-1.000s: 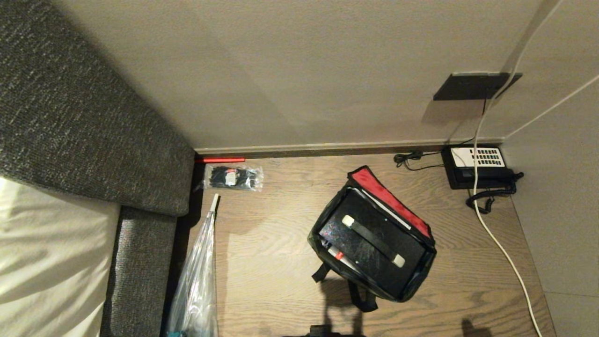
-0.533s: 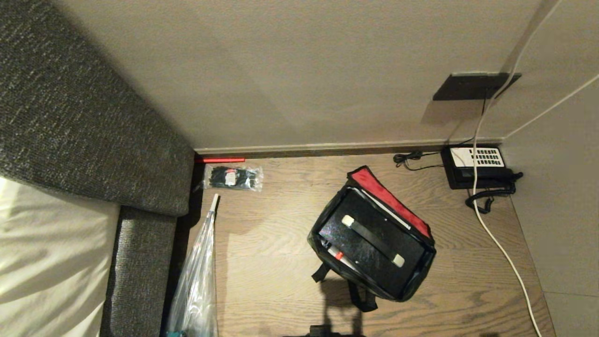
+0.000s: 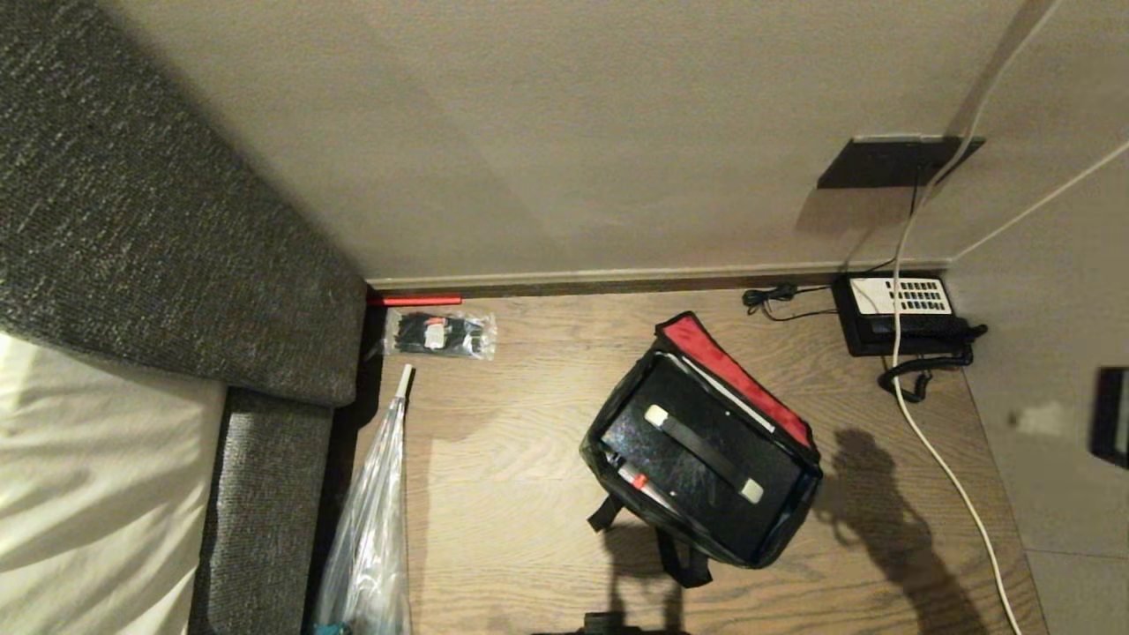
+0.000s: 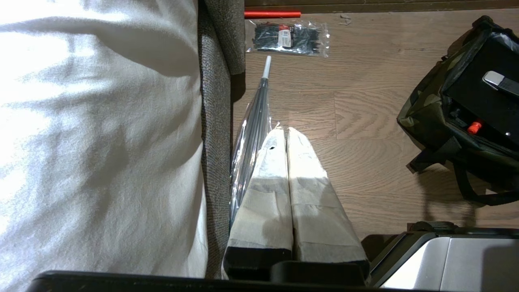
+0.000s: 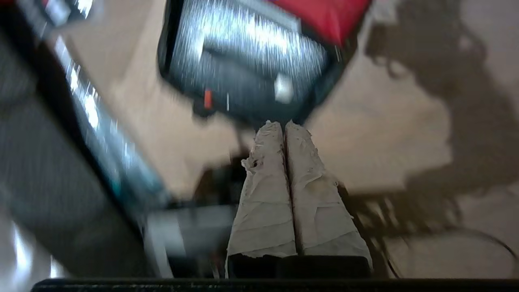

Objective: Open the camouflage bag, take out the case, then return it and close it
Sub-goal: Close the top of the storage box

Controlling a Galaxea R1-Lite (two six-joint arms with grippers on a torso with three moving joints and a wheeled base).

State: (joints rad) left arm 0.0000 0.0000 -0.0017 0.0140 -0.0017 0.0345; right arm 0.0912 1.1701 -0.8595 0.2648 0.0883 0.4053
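A wooden floor (image 3: 529, 494) fills the lower middle of the head view, hemmed by a grey upholstered bed frame (image 3: 176, 265) at the left and a beige wall across the top.

Nearest, at the bottom left, lies a folded clear plastic umbrella (image 3: 366, 538). Just right of center sits the camouflage bag (image 3: 617, 432), its lid already thrown back so the red lining shows along the upper right edge. The case (image 3: 697, 467) lies inside it, black top and strap handle facing up, a small red spot at its lower left corner. So the opening step looks done, and lifting the case out is what remains.

What is new since a second ago: a dark arm shadow (image 3: 882, 520) now falls on the floor right of the bag, and a dark part of the right arm has entered at the right edge. In its own wrist view the right gripper (image 5: 284, 125) is clenched and empty, blurred, pointing toward the bag's near rim. It must spread its fingers before taking the handle.

The left gripper (image 4: 286, 134) hangs closed and idle over the floor beside the bed.

Farther back, a packet of cable ties (image 3: 441, 335) and a telephone (image 3: 900, 313) sit by the wall.
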